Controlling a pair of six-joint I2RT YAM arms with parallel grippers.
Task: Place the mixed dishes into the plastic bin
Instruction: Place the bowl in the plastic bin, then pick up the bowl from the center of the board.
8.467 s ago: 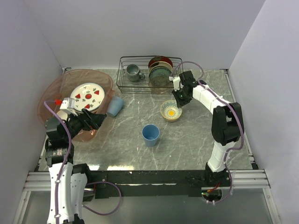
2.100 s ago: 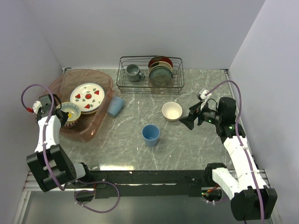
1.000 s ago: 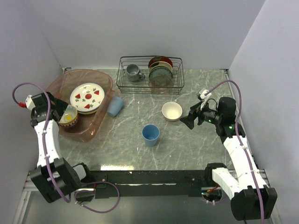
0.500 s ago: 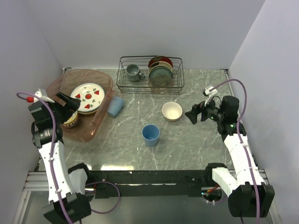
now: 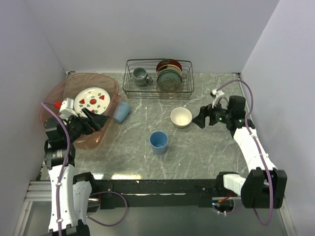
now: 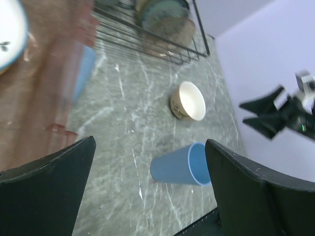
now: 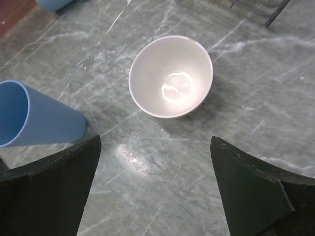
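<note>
Your right gripper (image 5: 201,119) sits near the cream bowl (image 7: 171,76), height hard to judge, jaws wide and empty. The left gripper (image 5: 96,122), same state, hangs over the plastic bin (image 5: 88,142). Pinch the rim off-centre and the bowl could skid across the table (image 5: 197,152) into the blue cup (image 7: 34,115).

This looks like a robot test room, not a real kitchen. Plain pale walls (image 5: 147,29) box in a grey stone-look tabletop (image 5: 197,152) on three sides. At the bottom of the top view, a left arm (image 5: 60,164) and a right arm (image 5: 252,147) are bolted to a metal rail (image 5: 37,190). Purple cables (image 5: 235,82) loop off them. At the top middle stands a black wire rack (image 5: 157,81) with dishes.
</note>
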